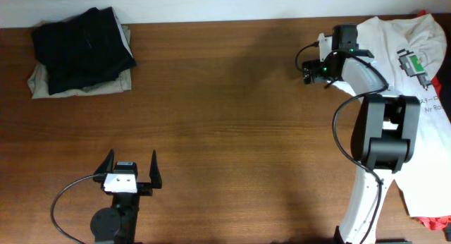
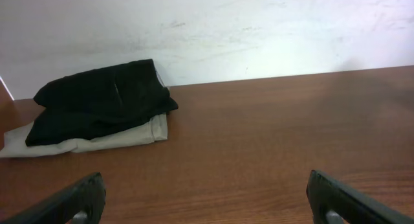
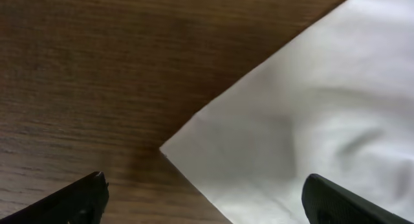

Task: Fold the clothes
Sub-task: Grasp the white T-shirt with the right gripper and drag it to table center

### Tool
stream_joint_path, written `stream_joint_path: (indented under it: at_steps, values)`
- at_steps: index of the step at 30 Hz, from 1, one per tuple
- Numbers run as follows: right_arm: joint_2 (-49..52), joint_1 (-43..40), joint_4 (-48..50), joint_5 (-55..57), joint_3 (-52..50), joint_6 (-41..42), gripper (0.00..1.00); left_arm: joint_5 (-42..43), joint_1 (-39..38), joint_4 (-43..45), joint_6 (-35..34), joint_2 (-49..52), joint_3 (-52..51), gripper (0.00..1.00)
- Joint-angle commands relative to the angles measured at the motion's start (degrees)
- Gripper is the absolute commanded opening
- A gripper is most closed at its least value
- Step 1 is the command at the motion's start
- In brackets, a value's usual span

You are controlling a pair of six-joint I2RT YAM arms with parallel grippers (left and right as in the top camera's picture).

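Fingers apart, the right end effector hangs over a corner of the white T-shirt lying at the worktop's right edge; closing too high, it could miss the thin cloth.

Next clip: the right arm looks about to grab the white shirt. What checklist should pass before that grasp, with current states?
1. Right gripper open: ok, fingers spread wide.
2. White T-shirt corner between the fingers: ok, lying flat on the table.
3. Finger height above the cloth: cannot tell.
4. Only white cloth at the grasp spot: ok; the red shirt shows only at far edges.
5. Left gripper out of the way: ok, open, apart from the shirt.
6. Black and beige garments clear of the work area: ok, far left corner.
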Motion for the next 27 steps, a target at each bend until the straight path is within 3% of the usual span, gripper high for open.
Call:
stream_joint_path:
  at_steps: [1,3,4,9,12,18,23,25,26,27]
  values:
    - [1.95,0.22,0.07,-1.62,1.22,0.85,0.99,0.44,-0.26,-0.11,0.94,-0.22,-0.31,0.99]
    - [3.23,0.22,0.04,-1.60,1.22,0.85,0.98,0.44,-0.26,-0.11,0.94,-0.22,-0.31,0.99]
    - [3.74,0.22,-0.02,-1.60,1.22,1.03,0.87,0.44,-0.26,-0.11,0.94,-0.22,-0.31,0.99]
    - [3.93,0.63,0.00,-4.55,1.20,3.76,0.08,0.44,-0.26,-0.11,0.94,-0.22,-0.31,0.99]
    - [3.82,5.09,-0.44,-9.53,3.06,4.50,0.04,0.44,-0.26,-0.11,0.94,-0.22,-0.31,0.99]
    - [3.78,28.09,-10.36,-12.96,23.52,4.55,0.04,0.44,-0.26,-0.11,0.94,-0.22,-0.31,0.99]
    - [3.85,49.31,-5.31,-14.03,24.44,9.92,0.04,0.44,-0.26,-0.11,0.94,-0.22,-0.31,0.99]
    - [3.82,50.80,-5.01,-11.76,25.83,10.78,0.49,0.44,-0.26,-0.11,0.94,-0.22,-0.31,0.99]
    - [3.72,50.23,-6.43,-10.54,27.23,10.80,0.92,0.44,-0.26,-0.11,0.94,-0.22,-0.31,0.99]
    - [3.63,49.16,-8.63,-10.08,29.22,10.78,0.99,0.44,-0.26,-0.11,0.94,-0.22,-0.31,0.99]
